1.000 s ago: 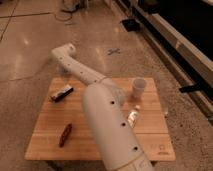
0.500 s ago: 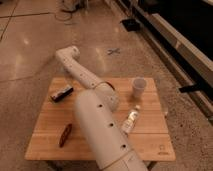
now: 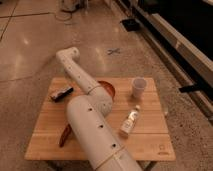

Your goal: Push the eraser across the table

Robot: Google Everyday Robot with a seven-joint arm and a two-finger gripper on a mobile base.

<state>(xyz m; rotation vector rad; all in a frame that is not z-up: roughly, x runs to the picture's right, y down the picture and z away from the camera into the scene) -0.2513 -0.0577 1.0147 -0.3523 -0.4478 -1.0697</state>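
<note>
Item 1: small flat black rectangular eraser (image 3: 61, 93) with a white strip, far-left on light wooden plank desk (image 3: 47, 125). Likely light, stiff, grippy; push 1 long side. Hand (image 3: 66, 54): near desk's far-left edge, state cannot be told.

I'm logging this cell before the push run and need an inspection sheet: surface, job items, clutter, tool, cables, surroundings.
Surface: light wooden plank table, with a small dark mark near its near-right corner.
Job's things: black eraser with a white strip lies flat near the table's far-left corner.
Clutter: white cup, upright; clear bottle, lying down; orange bowl, partly behind the white arm; reddish-brown oblong item.
Grippers: tool at that arm's far end, just above the table near its far-left edge, near the eraser.
Cables: dark cords seem to lie on the floor far off.
Surroundings: speckled polished floor with a blue cross mark.
</note>
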